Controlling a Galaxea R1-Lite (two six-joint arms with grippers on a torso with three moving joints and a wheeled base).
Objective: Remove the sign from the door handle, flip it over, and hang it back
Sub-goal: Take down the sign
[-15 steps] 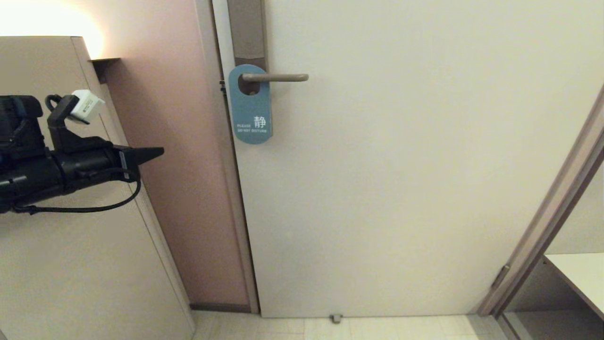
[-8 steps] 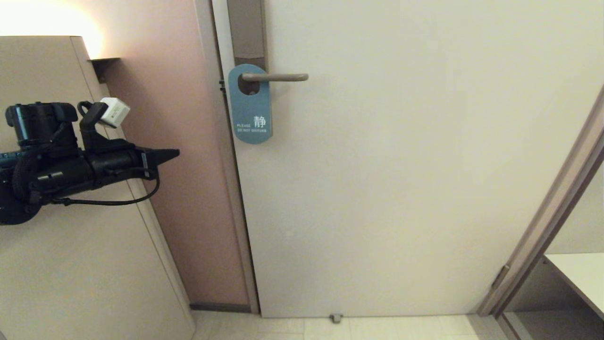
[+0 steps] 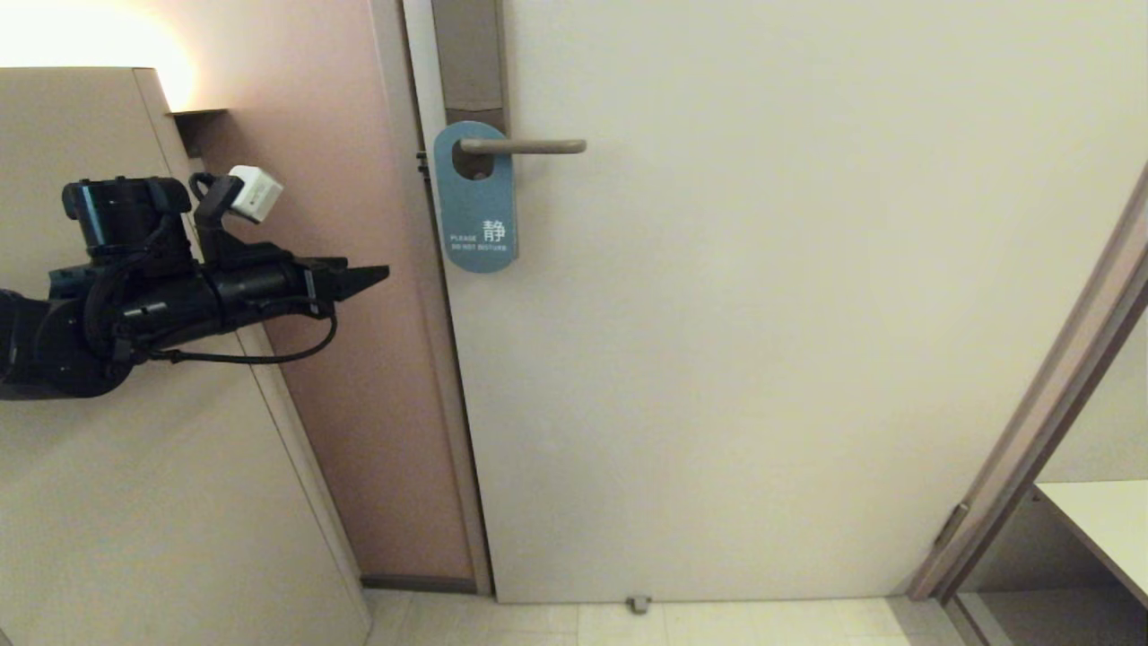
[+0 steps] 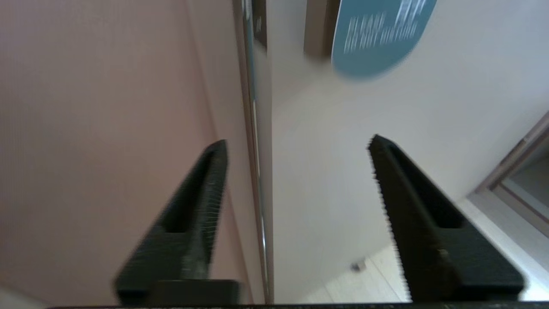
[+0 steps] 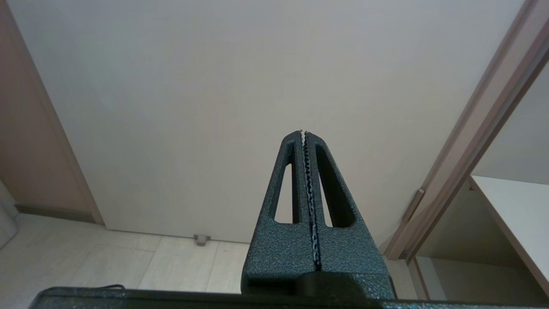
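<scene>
Progress: we find nothing done | sign (image 3: 475,199) hangs on door handle (image 3: 523,146), upper centre | left gripper (image 3: 384,271) jaws apart, empty, centre left | right gripper (image 5: 304,132) closed, empty

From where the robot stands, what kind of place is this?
Probably a hotel room entrance: a blue "do not disturb" sign hangs on the door handle of a pale door.

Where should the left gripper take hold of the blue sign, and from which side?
Probably the sign's free rounded lower end, approached from the latch side where the left gripper is. Its top loops over the door handle, and it hangs flat against the door.
</scene>
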